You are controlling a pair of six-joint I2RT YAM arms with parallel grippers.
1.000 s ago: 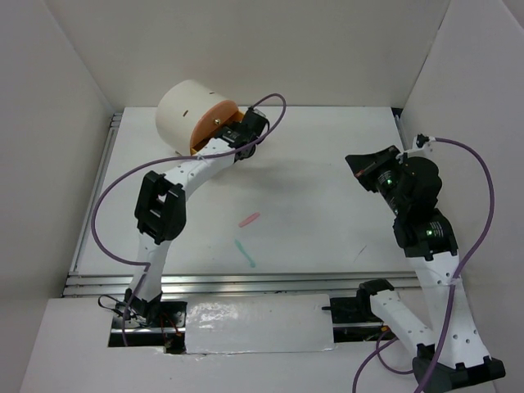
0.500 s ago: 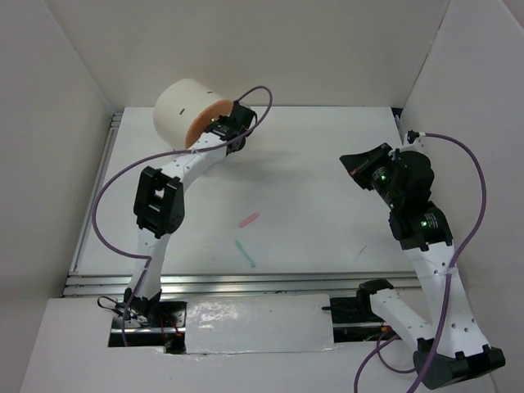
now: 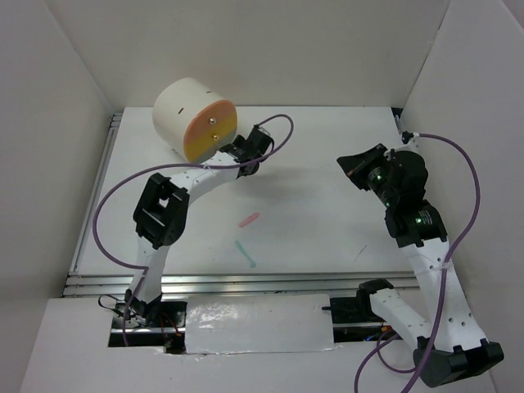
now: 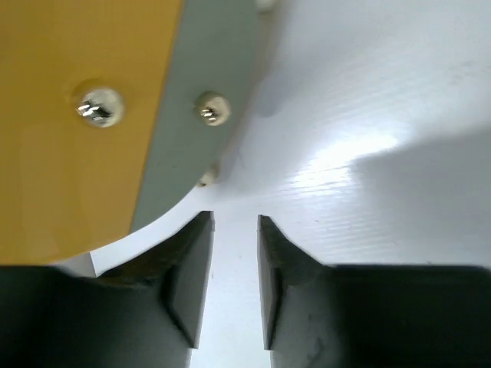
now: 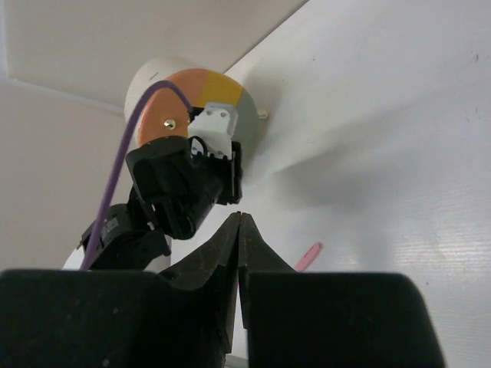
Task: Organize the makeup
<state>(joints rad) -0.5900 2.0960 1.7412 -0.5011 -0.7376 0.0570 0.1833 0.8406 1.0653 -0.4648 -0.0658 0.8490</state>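
Two pieces of makeup lie on the white table: a short pink stick [image 3: 249, 219] [image 5: 309, 255] and, just in front of it, a short teal stick [image 3: 245, 254]. A thin dark stick [image 3: 360, 252] lies faintly at the right. My left gripper [image 3: 237, 151] [image 4: 234, 222] hovers low beside the cream cylindrical box [image 3: 184, 115], its jaws open a narrow gap with only table between them. My right gripper [image 3: 354, 164] [image 5: 239, 216] hangs above the table's right side, shut on nothing, pointing toward the box. Other makeup is out of view.
The box lies on its side at the back left, its orange front [image 3: 210, 133] [image 4: 77, 123] with two metal knobs facing the arms; a grey part [image 4: 211, 69] adjoins it. White walls enclose the table [image 3: 311, 205] on three sides. A metal rail [image 3: 246, 282] runs along the near edge.
My left gripper has opened and drawn back toward the near edge from the box front, which now shows in full. The right arm has shifted slightly left.
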